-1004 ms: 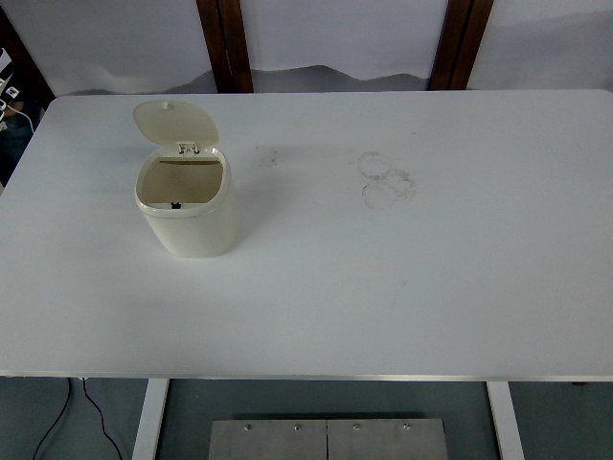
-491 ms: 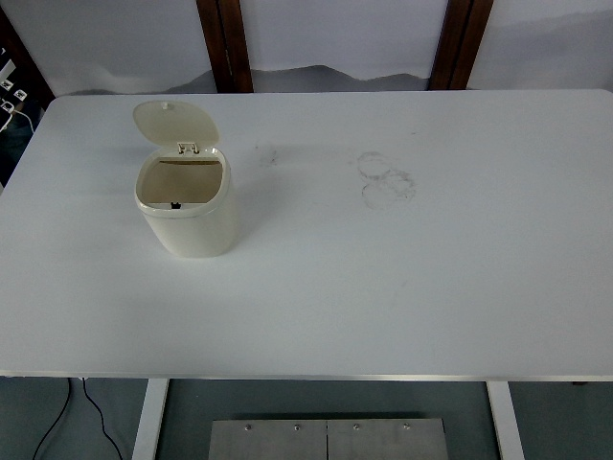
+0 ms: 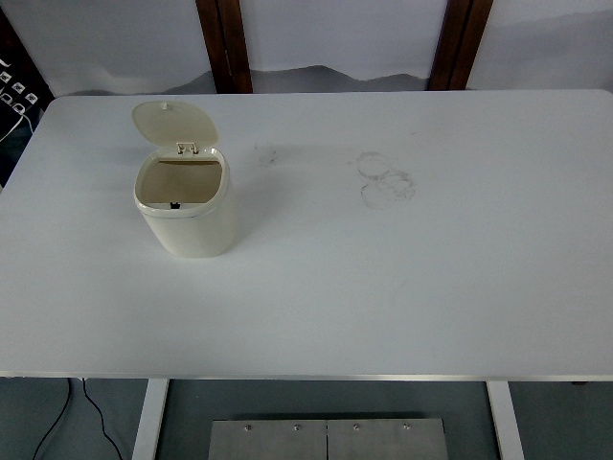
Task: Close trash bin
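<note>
- You can see a cream trash bin (image 3: 189, 209) standing upright on the white table (image 3: 402, 287), toward the table's left side and closer to the far edge than the near one.
- Its lid (image 3: 174, 124) is open. It stands up behind the bin's mouth, joined by a small hinge (image 3: 189, 148) at the back rim.
- You can look down into the bin. There is a little dark catch (image 3: 175, 204) at the front of the rim.
- To the right of the bin, well apart from it, some faint grey ring marks (image 3: 385, 179) show on the table top. A smaller smudge (image 3: 266, 153) sits between the bin and the rings.
- Only the left robot hand shows in your view, at the top-left corner, so you cannot tell how the right hand's fingers are.
</note>
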Controlling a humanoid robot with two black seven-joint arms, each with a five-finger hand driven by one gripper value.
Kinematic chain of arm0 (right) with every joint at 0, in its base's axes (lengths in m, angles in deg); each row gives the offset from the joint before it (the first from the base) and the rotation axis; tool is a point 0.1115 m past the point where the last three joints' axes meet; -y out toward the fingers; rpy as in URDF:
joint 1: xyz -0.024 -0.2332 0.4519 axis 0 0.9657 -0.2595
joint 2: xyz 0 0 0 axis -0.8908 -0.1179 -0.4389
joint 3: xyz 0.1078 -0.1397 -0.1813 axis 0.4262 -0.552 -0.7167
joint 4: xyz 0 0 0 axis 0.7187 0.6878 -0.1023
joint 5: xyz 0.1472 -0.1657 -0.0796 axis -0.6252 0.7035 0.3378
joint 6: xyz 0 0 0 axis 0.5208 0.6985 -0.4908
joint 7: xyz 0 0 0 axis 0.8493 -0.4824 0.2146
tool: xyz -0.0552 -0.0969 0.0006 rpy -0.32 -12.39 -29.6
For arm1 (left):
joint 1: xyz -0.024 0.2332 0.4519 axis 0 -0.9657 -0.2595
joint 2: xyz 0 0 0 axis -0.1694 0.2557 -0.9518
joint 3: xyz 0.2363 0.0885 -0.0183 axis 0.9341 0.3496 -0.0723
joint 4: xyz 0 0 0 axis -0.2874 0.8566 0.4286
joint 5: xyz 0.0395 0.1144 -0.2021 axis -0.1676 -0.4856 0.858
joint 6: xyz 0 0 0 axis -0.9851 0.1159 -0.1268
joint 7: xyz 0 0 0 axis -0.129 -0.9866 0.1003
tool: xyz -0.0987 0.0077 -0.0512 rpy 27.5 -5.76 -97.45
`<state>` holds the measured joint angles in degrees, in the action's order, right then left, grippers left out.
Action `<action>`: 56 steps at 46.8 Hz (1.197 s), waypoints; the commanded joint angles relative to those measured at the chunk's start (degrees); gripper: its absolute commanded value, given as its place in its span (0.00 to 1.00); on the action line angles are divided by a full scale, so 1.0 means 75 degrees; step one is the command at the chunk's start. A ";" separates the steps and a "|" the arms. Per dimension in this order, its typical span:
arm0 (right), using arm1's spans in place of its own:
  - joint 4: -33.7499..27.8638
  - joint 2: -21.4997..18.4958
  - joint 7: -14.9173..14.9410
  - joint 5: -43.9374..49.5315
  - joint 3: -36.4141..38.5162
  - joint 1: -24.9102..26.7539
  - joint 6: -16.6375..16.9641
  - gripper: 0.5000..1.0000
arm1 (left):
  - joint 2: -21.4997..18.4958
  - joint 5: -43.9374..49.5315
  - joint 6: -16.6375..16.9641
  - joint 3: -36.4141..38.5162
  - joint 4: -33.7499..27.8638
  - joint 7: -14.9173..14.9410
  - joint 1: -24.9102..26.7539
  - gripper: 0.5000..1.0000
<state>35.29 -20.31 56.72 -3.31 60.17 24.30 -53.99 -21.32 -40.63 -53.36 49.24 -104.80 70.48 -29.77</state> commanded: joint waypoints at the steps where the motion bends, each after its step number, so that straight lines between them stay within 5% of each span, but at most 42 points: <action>1: 0.0000 0.0000 0.0001 0.0000 0.0001 0.0001 -0.0010 0.99 | -0.0057 -0.0010 0.0227 0.0001 -0.0299 0.0006 0.0125 1.00; 17: 0.0000 0.0000 0.0001 0.0000 -0.0010 0.0001 0.0001 0.99 | -0.0326 -0.0690 0.0860 0.0960 -0.1155 0.0849 0.1202 1.00; 34: 0.0000 0.0000 0.0001 0.0000 -0.0010 0.0001 0.0001 0.99 | -0.0350 -0.1322 0.0755 0.3820 -0.1870 0.1131 0.3581 1.00; 56: 0.0000 0.0000 0.0001 0.0000 -0.0022 0.0001 0.0001 0.99 | -0.0362 -0.2307 0.0041 0.5391 -0.2468 0.1506 0.4894 1.00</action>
<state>35.29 -20.31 56.71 -3.30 60.09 24.31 -53.98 -24.02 -57.92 -52.09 89.48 -123.29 81.19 6.30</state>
